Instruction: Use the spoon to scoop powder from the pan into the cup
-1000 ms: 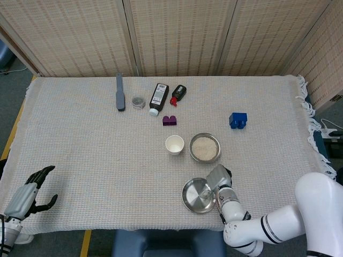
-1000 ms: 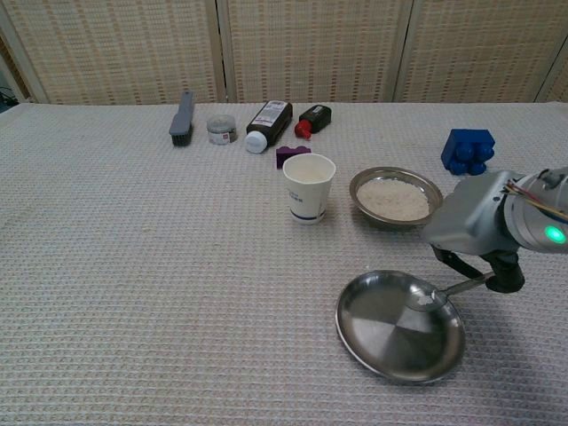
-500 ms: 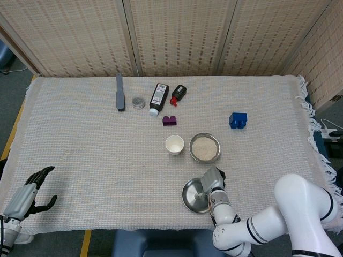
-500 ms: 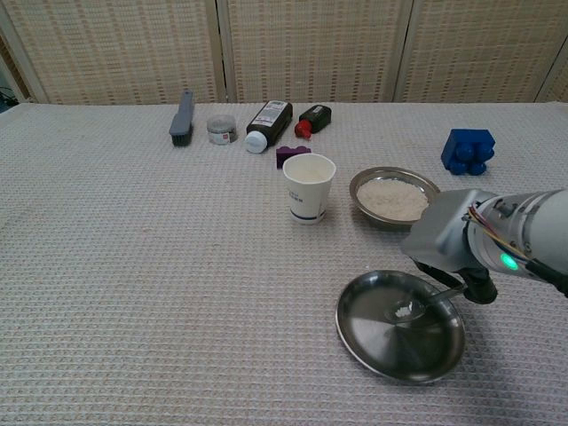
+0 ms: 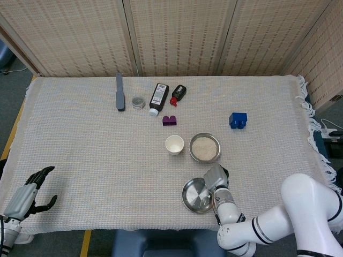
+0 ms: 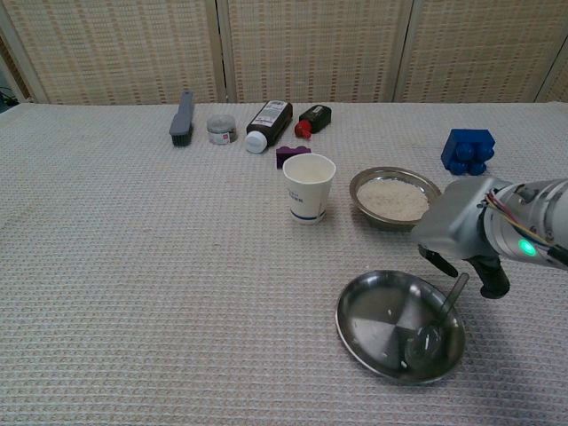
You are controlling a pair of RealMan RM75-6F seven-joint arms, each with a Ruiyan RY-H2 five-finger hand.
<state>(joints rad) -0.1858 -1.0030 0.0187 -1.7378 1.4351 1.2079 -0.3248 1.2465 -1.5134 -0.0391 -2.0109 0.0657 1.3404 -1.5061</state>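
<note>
Spoon (image 6: 437, 323) has swung round since half a second back: its bowl was near the middle of the empty steel dish (image 6: 373, 348) with a bit of white on it, and now it sits down at the dish's near rim, handle leaning up toward the right hand (image 6: 463, 229). That hand has pulled back to the right a little too. From the chest view I honestly can't tell whether the fingers grip the handle or have just let go; the handle tip ends right by the dark fingers.

Odd bit: the powder is in the other pan (image 6: 394, 197), just beyond the hand, right of the paper cup (image 6: 309, 187), so my guess is the spoon is parked in the empty dish, or the scoop got dumped. A few white specks lie on the dish.

Left hand (image 5: 27, 194) hovers over the near left corner of the table (image 5: 80, 144), fingers spread, holding nothing.
</note>
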